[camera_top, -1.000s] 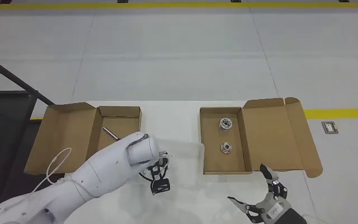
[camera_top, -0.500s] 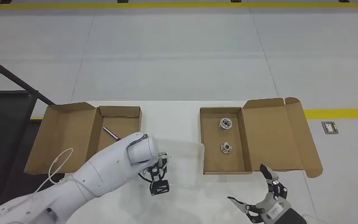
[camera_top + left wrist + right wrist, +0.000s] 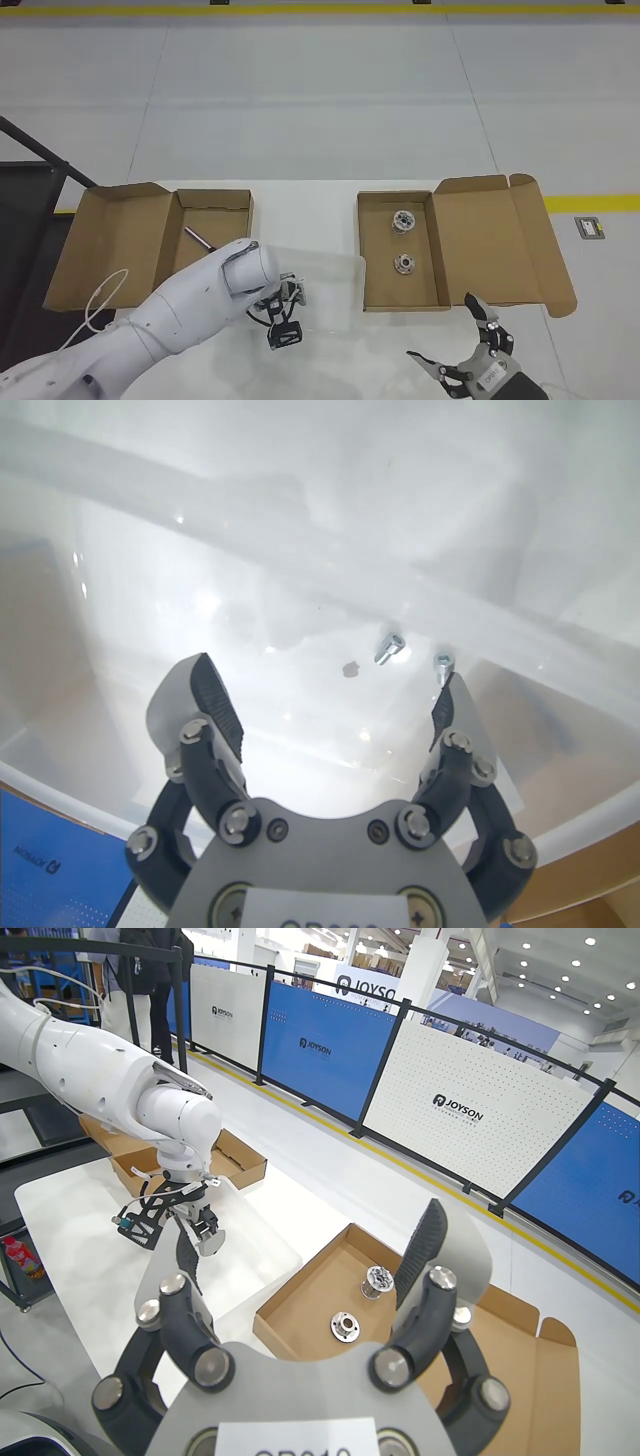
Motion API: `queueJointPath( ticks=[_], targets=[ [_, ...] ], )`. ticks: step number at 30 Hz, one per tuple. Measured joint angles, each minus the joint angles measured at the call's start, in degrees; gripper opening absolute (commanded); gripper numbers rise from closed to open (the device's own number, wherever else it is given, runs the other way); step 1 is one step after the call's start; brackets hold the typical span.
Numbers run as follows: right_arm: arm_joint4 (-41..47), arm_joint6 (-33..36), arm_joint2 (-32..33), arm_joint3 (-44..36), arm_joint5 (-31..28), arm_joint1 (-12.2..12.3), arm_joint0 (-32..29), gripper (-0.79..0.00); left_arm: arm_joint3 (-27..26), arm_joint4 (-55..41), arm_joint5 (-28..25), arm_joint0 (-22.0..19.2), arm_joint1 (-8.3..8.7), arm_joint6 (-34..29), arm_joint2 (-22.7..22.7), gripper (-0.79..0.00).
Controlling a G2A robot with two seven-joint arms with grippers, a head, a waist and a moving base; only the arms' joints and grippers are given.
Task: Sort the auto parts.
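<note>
Table (image 3: 305, 215): one, white. It carries two boxes and one bin.
Boxes: we count two, both cardboard with lids folded open. The left box (image 3: 215, 215) sits at the table's left edge and the right box (image 3: 385, 285) at its right edge.
Bin (image 3: 335, 285): one, clear plastic, between the boxes and toward the table's near edge.
Left gripper (image 3: 325, 672): it is above the bin with its fingers apart, holding nothing. We also see it from the right wrist view (image 3: 200, 1228).
Right gripper (image 3: 440, 326): it hangs off the table's near right corner, beside the right box. Its fingers are spread wide with nothing between them (image 3: 302, 1213).
Hubs: two round metal ones on the right box's floor, one behind the other and apart (image 3: 402, 220) (image 3: 404, 264).
Rod (image 3: 197, 237): one thin rod lying aslant in the left box.
Bolts: we count two small socket-head bolts on the bin's floor, near one wall. One (image 3: 389, 648) lies clear of the fingers and the other (image 3: 443, 665) appears just beside a fingertip in the left wrist view.
Change: over the last second the left arm has barely moved, but its gripper has opened fully above the bin. The right gripper, boxes, hubs and rod lie as before.
</note>
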Motion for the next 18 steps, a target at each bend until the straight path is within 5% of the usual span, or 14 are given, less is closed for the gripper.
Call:
queueJointPath(
  ticks=[8,18],
  targets=[
    [0.0,0.0,0.0,0.0,0.0,0.0,0.0,0.000,-1.5,0.9,-1.2,0.2,0.92,1.1,0.9,-0.145],
    [0.0,0.0,0.0,0.0,0.0,0.0,0.0,0.000,-0.9,1.8,-1.1,-0.1,1.01,3.5,1.7,-0.237]
  ],
)
